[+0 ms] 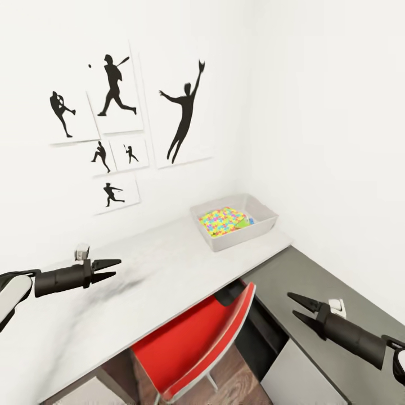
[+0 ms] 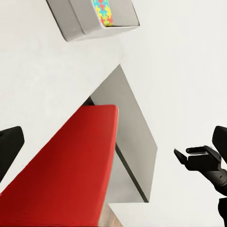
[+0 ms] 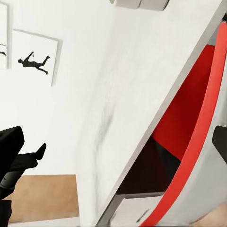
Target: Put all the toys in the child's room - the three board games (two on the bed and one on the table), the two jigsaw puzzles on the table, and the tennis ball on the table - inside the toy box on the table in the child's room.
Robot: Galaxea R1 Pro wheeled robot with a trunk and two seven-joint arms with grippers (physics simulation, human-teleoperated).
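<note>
the toy box (image 1: pixel 235 221) sits at the far end of the white tabletop (image 1: pixel 152 281), tucked into the corner of the room, toward about 12 o'clock from the robot in the head view. inside it lies a jigsaw puzzle (image 1: pixel 222 220) of many bright colours, with a small green thing at its far-right edge that is too small to name. the box's long axis runs roughly from 8 o'clock to 2 o'clock, along the tabletop's line.

the left gripper (image 1: pixel 107 269) hangs over the near-left part of the tabletop, jaws parted and empty, tips aimed toward 3 o'clock; the box lies at about 2 o'clock from it. the right gripper (image 1: pixel 300 308) hovers over the lower grey counter (image 1: pixel 315 281), likewise spread and holding nothing, tips aimed toward 10 o'clock; the box lies at about 11 o'clock from it. both are well apart from the box, and which is nearer is hard to judge.

a red chair (image 1: pixel 197 343) is pushed under the tabletop between the arms. with both grippers empty, the next step is probably to fetch another toy rather than reach for the box.
</note>
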